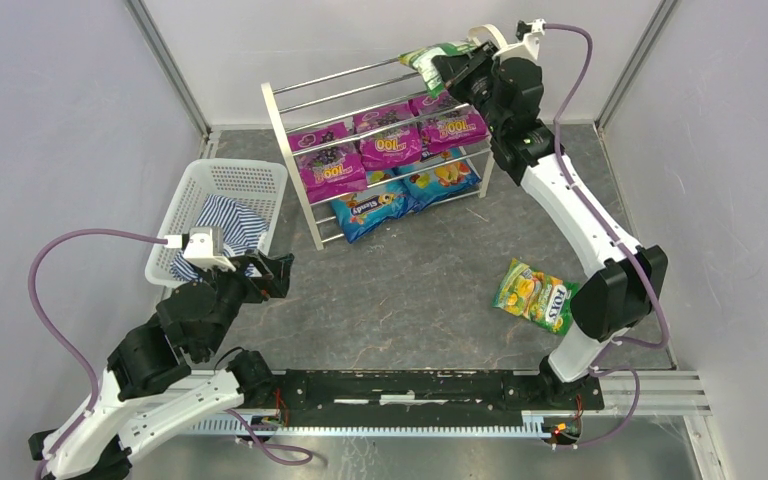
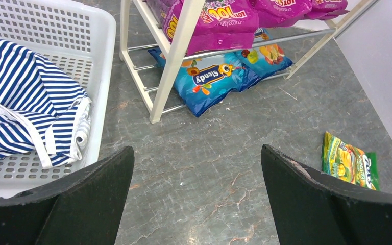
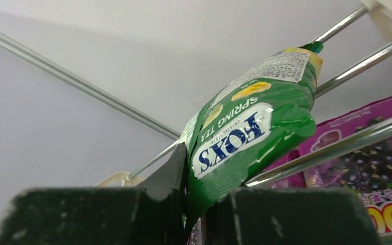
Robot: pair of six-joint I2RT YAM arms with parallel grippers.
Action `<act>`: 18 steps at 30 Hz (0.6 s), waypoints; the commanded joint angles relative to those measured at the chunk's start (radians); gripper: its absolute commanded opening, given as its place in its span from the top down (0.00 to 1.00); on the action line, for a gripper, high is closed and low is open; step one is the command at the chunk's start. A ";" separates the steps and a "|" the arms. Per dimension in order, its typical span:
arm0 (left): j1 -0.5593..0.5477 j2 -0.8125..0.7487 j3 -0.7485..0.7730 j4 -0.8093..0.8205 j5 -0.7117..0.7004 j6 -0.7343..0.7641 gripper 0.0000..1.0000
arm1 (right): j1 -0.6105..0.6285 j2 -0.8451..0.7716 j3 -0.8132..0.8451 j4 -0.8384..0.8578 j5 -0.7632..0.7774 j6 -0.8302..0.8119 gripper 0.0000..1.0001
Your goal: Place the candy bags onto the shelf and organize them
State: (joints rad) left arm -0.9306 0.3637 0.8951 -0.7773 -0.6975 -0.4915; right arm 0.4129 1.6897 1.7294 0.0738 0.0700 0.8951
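Basket [image 1: 203,176] holds striped cloth [image 1: 228,225]; right claw [image 1: 447,68] pinches a FOX'S bag [image 3: 245,127] at the shelf [image 1: 280,125] top, left claw [image 2: 196,149] gapes.

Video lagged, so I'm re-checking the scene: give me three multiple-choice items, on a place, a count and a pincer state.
1. Where does the loose green bag lie? A) on the table, right side B) far left C) near edge, centre
2. How many blue bags sit on the shelf's lowest level? A) one B) two C) four
3. The right pincer is: A) open, empty B) shut on a second green bag C) shut on a purple bag
1 A: it lies flat, right of the shelf. 2 B: two lie side by side there. 3 B: it clamps that bag at the top rods.
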 commanded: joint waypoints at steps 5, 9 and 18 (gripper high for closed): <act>0.001 -0.006 -0.003 0.021 0.002 0.039 0.00 | -0.029 -0.076 -0.111 0.098 0.075 0.073 0.91; 0.001 -0.003 -0.004 0.021 0.003 0.039 0.00 | -0.034 -0.083 -0.137 0.084 0.095 0.069 0.89; 0.002 0.006 -0.004 0.021 0.001 0.036 0.00 | -0.050 -0.106 -0.172 0.053 0.090 0.062 0.84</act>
State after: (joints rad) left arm -0.9306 0.3637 0.8932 -0.7773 -0.6971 -0.4915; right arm 0.3717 1.6421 1.5700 0.1104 0.1333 0.9657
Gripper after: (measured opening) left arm 0.996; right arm 0.155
